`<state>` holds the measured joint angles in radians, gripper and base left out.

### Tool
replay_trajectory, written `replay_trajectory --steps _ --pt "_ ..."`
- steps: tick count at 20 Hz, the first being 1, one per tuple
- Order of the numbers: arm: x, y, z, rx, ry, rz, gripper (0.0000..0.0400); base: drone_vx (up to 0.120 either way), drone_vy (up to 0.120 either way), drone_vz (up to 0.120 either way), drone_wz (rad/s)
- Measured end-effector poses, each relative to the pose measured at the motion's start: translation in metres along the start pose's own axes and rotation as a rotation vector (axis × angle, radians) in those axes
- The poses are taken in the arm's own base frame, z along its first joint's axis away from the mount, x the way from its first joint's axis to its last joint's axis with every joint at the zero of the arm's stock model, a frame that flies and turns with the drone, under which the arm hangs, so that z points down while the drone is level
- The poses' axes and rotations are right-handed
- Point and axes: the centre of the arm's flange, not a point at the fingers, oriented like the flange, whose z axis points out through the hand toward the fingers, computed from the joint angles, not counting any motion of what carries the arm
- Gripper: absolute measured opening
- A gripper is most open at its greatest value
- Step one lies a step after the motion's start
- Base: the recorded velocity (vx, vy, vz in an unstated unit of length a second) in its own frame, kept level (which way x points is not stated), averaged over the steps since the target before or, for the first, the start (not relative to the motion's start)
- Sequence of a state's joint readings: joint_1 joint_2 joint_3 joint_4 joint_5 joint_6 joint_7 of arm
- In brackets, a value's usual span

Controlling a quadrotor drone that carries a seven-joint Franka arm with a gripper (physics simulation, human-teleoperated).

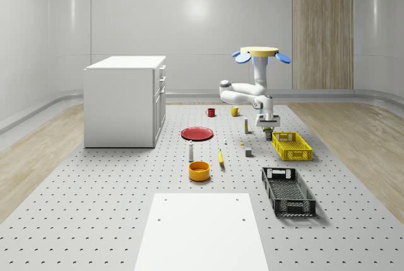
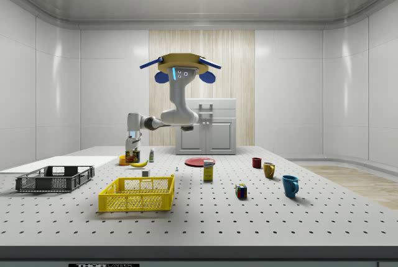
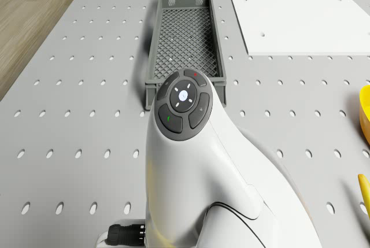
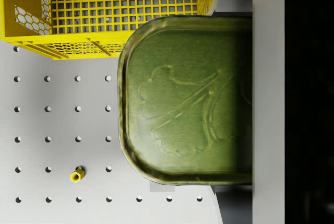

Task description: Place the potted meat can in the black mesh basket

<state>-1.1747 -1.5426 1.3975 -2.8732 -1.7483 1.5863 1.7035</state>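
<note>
Can is held in the air, next to the wrong basket.

My end effector (image 1: 267, 131) grips the potted meat can (image 1: 268, 135) above the counter (image 1: 95, 208), just left of the yellow basket (image 1: 291, 145); the drone (image 1: 261, 52) hovers behind. The black mesh basket (image 1: 288, 190) lies further off. I judge an early release could drop the can outside it.

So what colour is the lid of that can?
Dull olive green, embossed; the can's lid is clearest in the wrist view.

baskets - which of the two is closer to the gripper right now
The yellow basket: the gripper hangs beside its near corner, while the black mesh basket lies further off toward the whole-scene view's bottom.
</note>
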Motion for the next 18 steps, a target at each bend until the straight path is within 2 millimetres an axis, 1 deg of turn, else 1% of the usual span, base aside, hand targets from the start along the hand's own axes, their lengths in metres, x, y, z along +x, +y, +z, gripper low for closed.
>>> replay_trajectory --steps 3,7,8,18 --pt "0.0 0.0 0.0 0.0 0.0 0.0 0.0286 0.12 0.0 0.0 0.0" --pt "0.0 0.0 0.0 0.0 0.0 0.0 0.0286 0.12 0.11 0.0 0.0" --pt "0.0 0.0 0.0 0.0 0.0 0.0 0.0286 0.12 0.04 0.0 0.0" --pt "0.0 0.0 0.0 0.0 0.0 0.0 0.0286 0.12 0.0 0.0 0.0"
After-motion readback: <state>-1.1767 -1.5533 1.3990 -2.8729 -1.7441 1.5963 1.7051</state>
